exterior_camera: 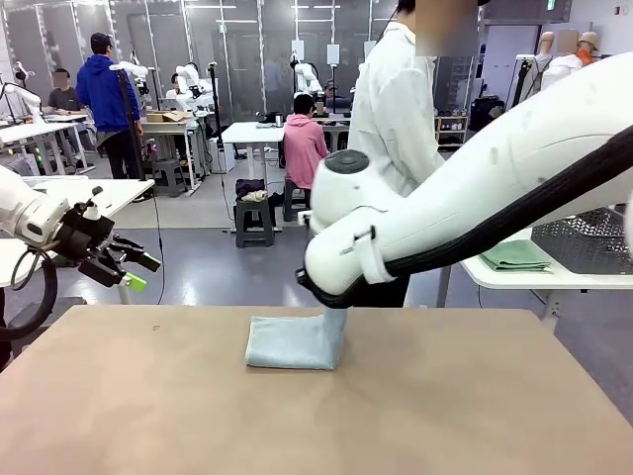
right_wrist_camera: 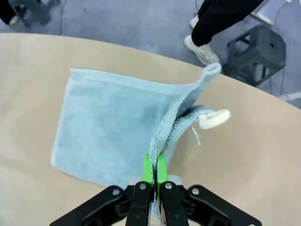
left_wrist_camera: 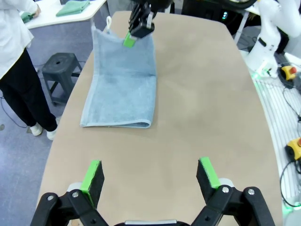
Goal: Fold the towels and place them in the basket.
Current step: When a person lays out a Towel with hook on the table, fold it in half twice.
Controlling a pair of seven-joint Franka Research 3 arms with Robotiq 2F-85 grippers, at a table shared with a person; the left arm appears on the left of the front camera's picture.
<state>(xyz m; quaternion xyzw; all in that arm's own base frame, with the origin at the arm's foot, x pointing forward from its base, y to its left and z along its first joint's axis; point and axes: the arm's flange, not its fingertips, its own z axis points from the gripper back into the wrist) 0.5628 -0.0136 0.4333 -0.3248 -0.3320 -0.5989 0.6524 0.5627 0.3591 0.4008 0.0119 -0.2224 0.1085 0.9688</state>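
The right gripper is pinching one edge of the pale blue towel between tightly closed pads, holding it up above the rest lying flat just beneath it, probably to fold it over, while the left gripper is hovering wide open, well apart.

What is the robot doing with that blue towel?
The right pincer is shut on one edge of the towel and holds that edge up off the table, while the rest lies flat. The left pincer hangs open off to the side, holding nothing. A person in white stands across the table.
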